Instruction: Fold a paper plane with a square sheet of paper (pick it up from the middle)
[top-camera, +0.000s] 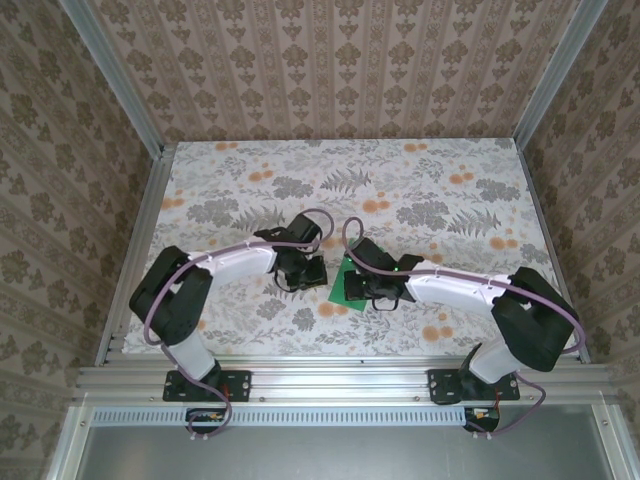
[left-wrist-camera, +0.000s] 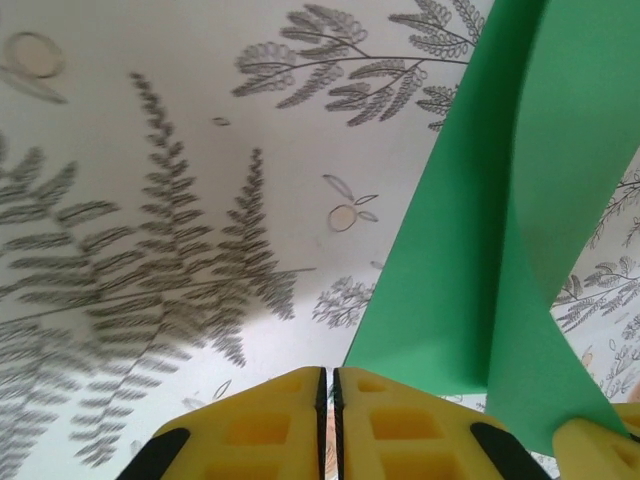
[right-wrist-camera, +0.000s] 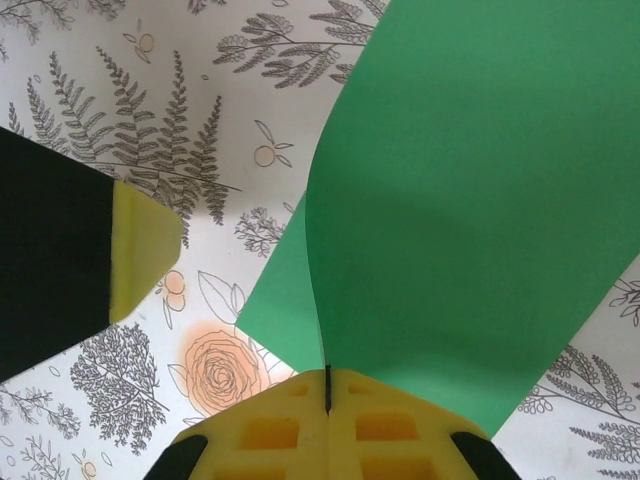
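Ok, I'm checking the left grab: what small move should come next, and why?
Probably open the left gripper and shift it toward the paper. Its jaws look closed just beside the paper's edge with nothing between them, while the right gripper pinches the paper, holding it raised.
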